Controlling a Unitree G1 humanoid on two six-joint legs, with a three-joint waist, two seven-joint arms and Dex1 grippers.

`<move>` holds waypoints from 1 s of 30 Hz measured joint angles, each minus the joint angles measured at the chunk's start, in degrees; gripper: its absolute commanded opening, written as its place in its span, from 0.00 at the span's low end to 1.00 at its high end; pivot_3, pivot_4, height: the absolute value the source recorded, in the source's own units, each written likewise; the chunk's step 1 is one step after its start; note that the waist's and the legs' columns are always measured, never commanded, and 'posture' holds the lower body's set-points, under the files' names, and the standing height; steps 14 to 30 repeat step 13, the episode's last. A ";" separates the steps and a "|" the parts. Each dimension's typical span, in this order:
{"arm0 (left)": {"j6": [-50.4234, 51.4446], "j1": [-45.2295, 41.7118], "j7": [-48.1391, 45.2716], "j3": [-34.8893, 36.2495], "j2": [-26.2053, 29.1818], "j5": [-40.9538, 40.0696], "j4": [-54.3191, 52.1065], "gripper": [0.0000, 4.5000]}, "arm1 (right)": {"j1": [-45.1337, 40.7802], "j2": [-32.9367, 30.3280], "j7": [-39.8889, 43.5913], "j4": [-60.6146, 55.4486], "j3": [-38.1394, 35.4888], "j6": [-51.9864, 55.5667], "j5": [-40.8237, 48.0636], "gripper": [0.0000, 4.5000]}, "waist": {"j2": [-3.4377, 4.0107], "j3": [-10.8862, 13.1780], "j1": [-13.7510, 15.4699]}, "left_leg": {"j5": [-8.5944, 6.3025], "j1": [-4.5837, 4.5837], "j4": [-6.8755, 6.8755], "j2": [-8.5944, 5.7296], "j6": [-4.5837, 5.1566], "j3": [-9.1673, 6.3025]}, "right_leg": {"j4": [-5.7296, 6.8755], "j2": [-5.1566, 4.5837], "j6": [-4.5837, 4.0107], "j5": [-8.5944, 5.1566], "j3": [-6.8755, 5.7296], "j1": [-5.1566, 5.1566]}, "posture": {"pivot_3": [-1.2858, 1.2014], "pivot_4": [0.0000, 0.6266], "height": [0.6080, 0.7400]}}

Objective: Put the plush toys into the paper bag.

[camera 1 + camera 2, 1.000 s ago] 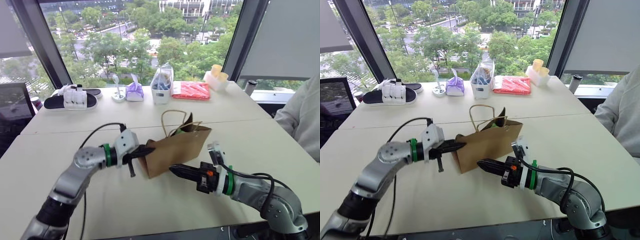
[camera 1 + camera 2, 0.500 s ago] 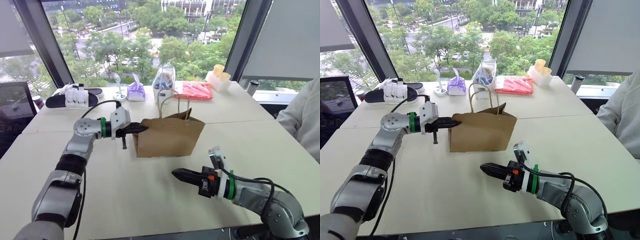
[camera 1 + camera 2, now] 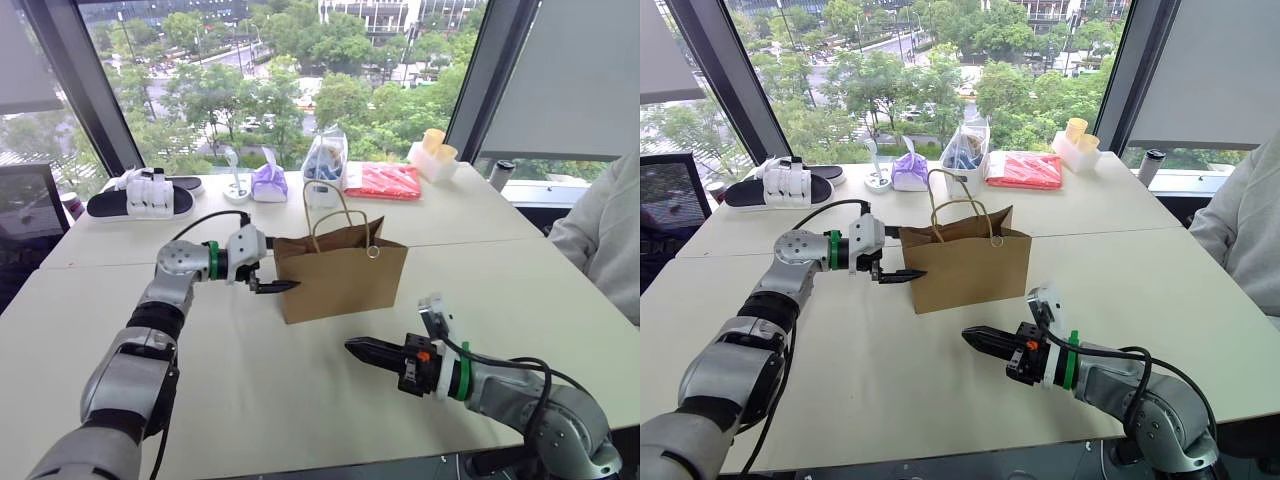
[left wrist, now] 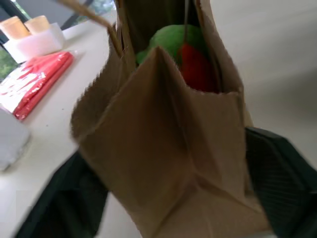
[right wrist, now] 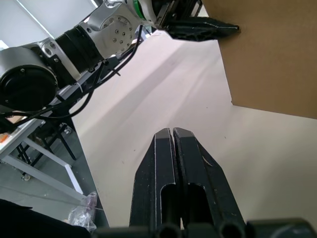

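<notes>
Left gripper [image 3: 272, 285] has released upright paper bag [image 3: 345, 277].

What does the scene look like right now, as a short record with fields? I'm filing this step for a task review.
paper bag: upright on the white table, handles up
plush toys: green toy with a red part inside the bag; orange one cannot be made out
left gripper: open, fingers either side of the bag's narrow end
right gripper: shut, empty, over the table in front of the bag
far edge of table: purple pouch, clear plastic bag, red packet
</notes>
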 measured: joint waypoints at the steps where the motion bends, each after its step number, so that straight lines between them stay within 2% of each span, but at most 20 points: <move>1: 0.06 0.19 0.34 0.38 0.10 -0.05 -0.48 0.99 | -0.03 -0.12 0.10 0.01 0.00 0.00 0.00 0.00 | 0.00 0.00 0.05 | 0.00 0.00 0.00 0.00 0.00 0.00 | 0.00 0.00 0.00 0.00 0.00 0.00 | 0.52 0.24 1.00; 3: 2.69 1.35 0.53 0.57 1.20 -0.25 -2.91 0.99 | -0.36 -0.24 0.31 0.11 0.21 0.01 -0.01 0.00 | 0.00 0.00 0.02 | 0.00 0.00 -0.01 0.00 0.00 0.01 | 0.00 0.00 0.00 0.00 0.00 0.00 | 0.52 0.24 1.00; 5: 10.62 6.47 0.05 1.75 5.23 -2.09 -11.08 0.99 | -0.48 -0.43 0.67 0.15 0.32 0.01 -0.03 0.00 | 0.01 0.00 -1.04 | -0.01 0.04 -0.08 0.03 0.01 0.01 | 0.07 0.01 0.00 0.00 0.04 -0.05 | 0.52 0.24 1.00; 7: 22.77 14.99 -0.17 5.02 10.41 -7.60 -23.71 0.99 | -0.04 -1.18 1.15 0.37 0.16 0.02 -0.05 0.00 | 0.02 0.01 -1.88 | -0.06 0.04 -0.18 0.07 0.08 -0.10 | 0.18 0.05 -0.01 0.00 0.12 -0.22 | 0.52 0.24 1.00; 9: 37.27 27.62 2.16 10.94 15.91 -15.44 -41.04 0.99 | 0.20 -1.63 1.53 0.89 -0.75 0.05 -0.03 0.00 | 0.06 0.03 -2.92 | -0.12 0.03 -0.25 0.08 0.09 -0.25 | 0.17 0.03 -0.02 0.01 0.15 -0.27 | 0.52 0.24 1.00; 13: 53.21 46.32 11.34 21.20 17.69 -24.92 -65.79 0.99 | 0.11 -2.21 1.35 1.16 -2.77 0.15 0.35 0.00 | 0.09 0.04 -1.38 | -0.22 0.08 -0.12 0.05 0.04 -0.24 | -0.04 0.04 -0.05 -0.01 0.16 -0.10 | 0.52 0.24 1.00; 30: 53.21 46.32 11.34 21.20 17.69 -24.92 -65.79 0.99 | 0.11 -2.21 1.35 1.16 -2.77 0.15 0.35 0.00 | 0.09 0.04 -1.38 | -0.22 0.08 -0.12 0.05 0.04 -0.24 | -0.04 0.04 -0.05 -0.01 0.16 -0.10 | 0.52 0.24 1.00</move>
